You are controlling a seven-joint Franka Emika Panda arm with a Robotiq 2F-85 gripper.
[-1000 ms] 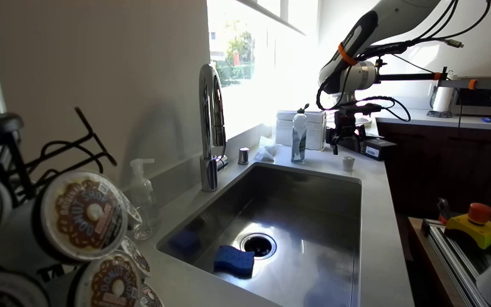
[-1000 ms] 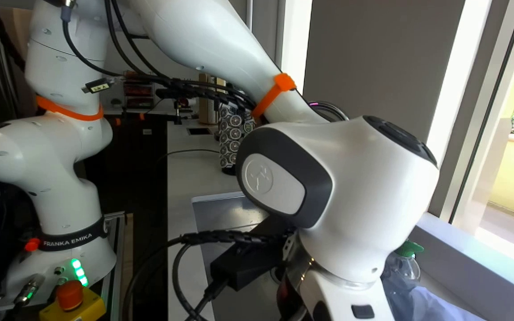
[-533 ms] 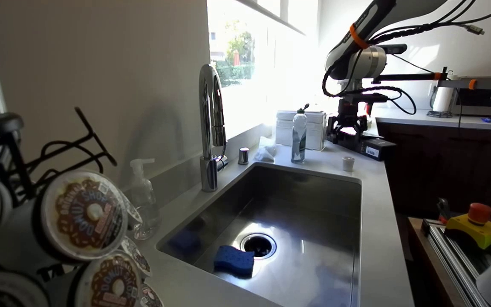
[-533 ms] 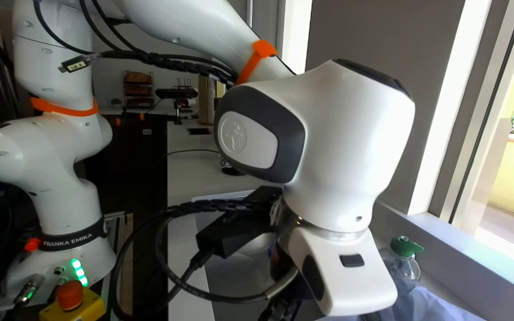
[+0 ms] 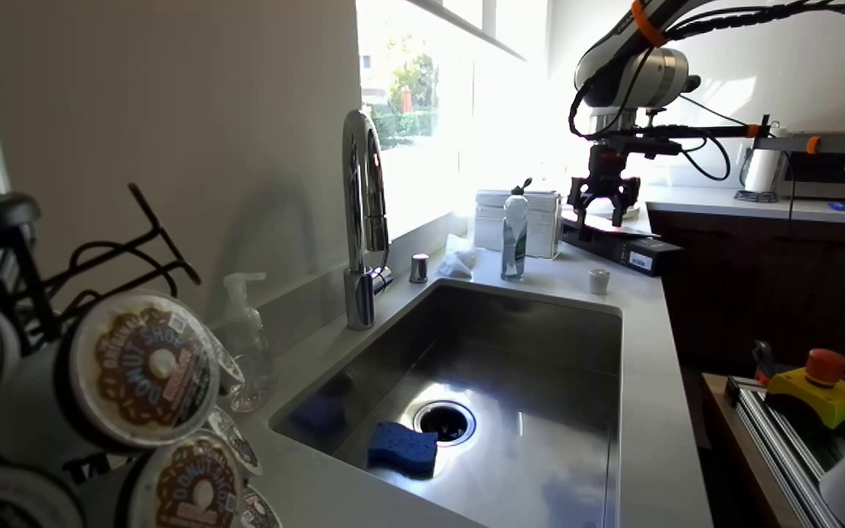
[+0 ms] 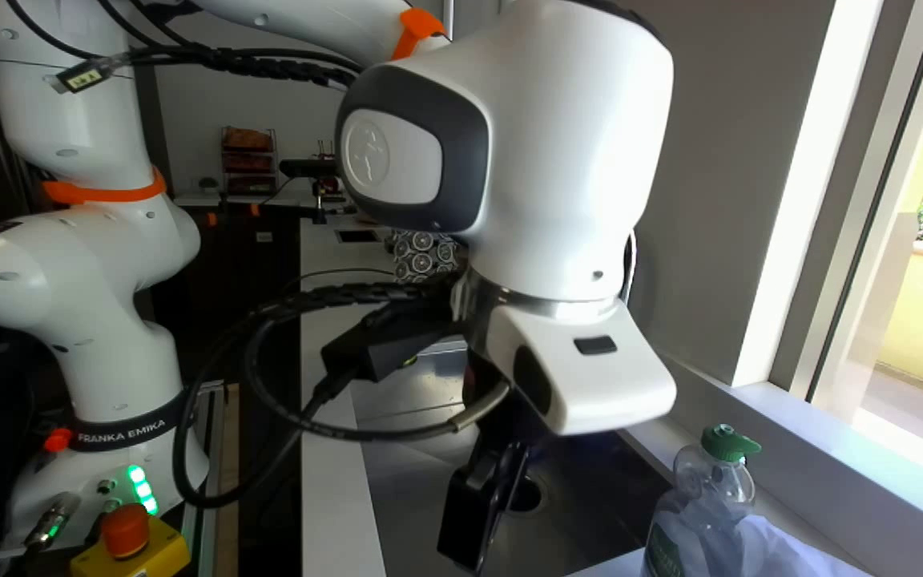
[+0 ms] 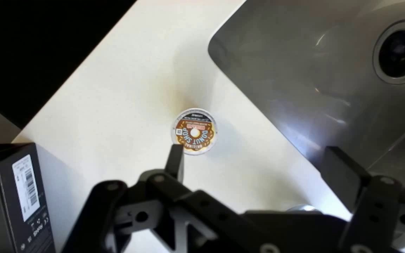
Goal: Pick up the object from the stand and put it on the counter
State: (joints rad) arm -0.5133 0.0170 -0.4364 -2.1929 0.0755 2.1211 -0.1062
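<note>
A white coffee pod (image 5: pixel 598 281) stands upright on the pale counter (image 5: pixel 646 411) beyond the sink. In the wrist view the pod's printed lid (image 7: pixel 194 131) faces up on the counter (image 7: pixel 128 95), partly behind one fingertip. My gripper (image 5: pixel 600 218) hangs above the far part of the counter, higher than the pod and apart from it. In the wrist view the gripper (image 7: pixel 254 154) has wide-spread fingers with nothing between them. The black wire stand (image 5: pixel 8 293), holding several matching pods, is at the near left; its pods also show in an exterior view (image 6: pixel 421 255).
The steel sink (image 5: pixel 540 367) holds a blue sponge (image 5: pixel 404 447). A chrome faucet (image 5: pixel 361 235) and soap pump (image 5: pixel 249 359) stand along the wall. A dish soap bottle (image 5: pixel 515 242), white boxes (image 5: pixel 543 224) and a black box (image 5: pixel 631 253) are near the gripper.
The arm and gripper have risen away from the counter and shifted slightly right in an exterior view. The pod on the counter has not moved.
</note>
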